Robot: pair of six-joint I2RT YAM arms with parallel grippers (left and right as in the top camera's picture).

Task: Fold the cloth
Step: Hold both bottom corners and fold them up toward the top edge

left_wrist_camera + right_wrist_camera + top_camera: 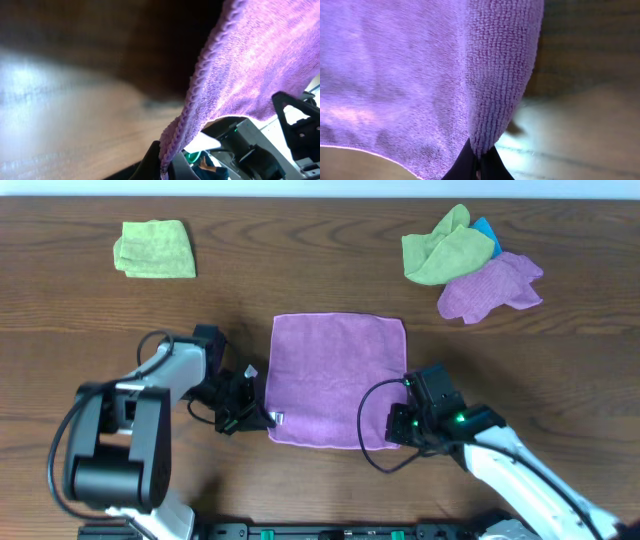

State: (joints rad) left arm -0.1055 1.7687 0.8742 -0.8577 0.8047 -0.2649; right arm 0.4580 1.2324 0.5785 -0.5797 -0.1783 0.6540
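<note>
Left claw [260, 418], right claw [398, 425] each clamped on near corner of cloth [335, 375] (rest lies flat).

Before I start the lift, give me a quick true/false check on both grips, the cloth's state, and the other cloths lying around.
1. The left gripper pinches the cloth at a near corner. True.
2. The right gripper hangs open, away from the cloth. False: it is shut on the other near corner.
3. The cloth is already folded in half. False: it lies spread out, roughly square.
4. A second purple cloth lies crumpled at far right. True.
5. The lone green cloth sits between the grippers. False: the lone green cloth lies at far left.
</note>
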